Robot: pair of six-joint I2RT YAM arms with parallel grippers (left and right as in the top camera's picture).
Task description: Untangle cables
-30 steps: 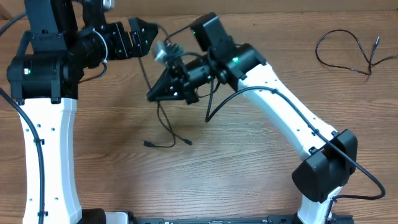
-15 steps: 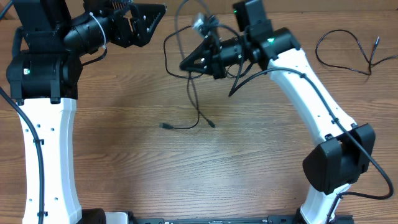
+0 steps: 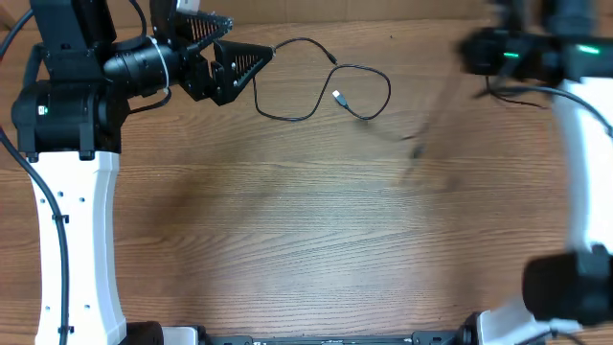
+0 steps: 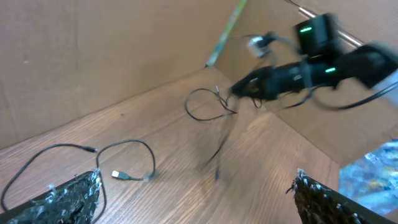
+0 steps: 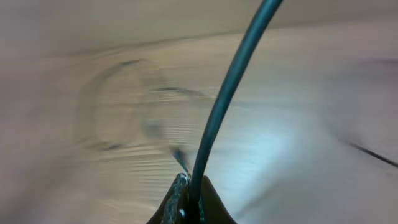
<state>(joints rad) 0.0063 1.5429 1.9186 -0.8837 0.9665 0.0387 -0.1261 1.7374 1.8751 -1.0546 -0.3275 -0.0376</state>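
- Nearest, the table (image 3: pixel 287 259) is bare wood between the two arm bases. No box, tray or other container shows anywhere, so nothing sits in one.
- Mid-table, right of centre, a faint blurred streak is the free tail of the held cable (image 5: pixel 231 81). It hangs above the wood rather than lying on it, and its end cannot be made out.
- Farther back, left of centre, the loose cable (image 3: pixel 388 88) lies flat in open loops with its silver plug (image 3: pixel 338 96) inside the curve. It looks separate from the held one, which I judge to be the purpose of the lift.
- Just left of it, the left gripper (image 4: pixel 195 180) hovers with its jaws spread wide and holds nothing. It points at the loose cable's left end, probably ready to pin or pick up that cord.
- Farthest right, the right gripper (image 4: pixel 237 91), smeared by blur, is pinched tight on the held cable and carries it high so its length dangles clear.
- Under that arm, thin black lines are likely a third cable (image 3: pixel 508 93), mostly hidden.
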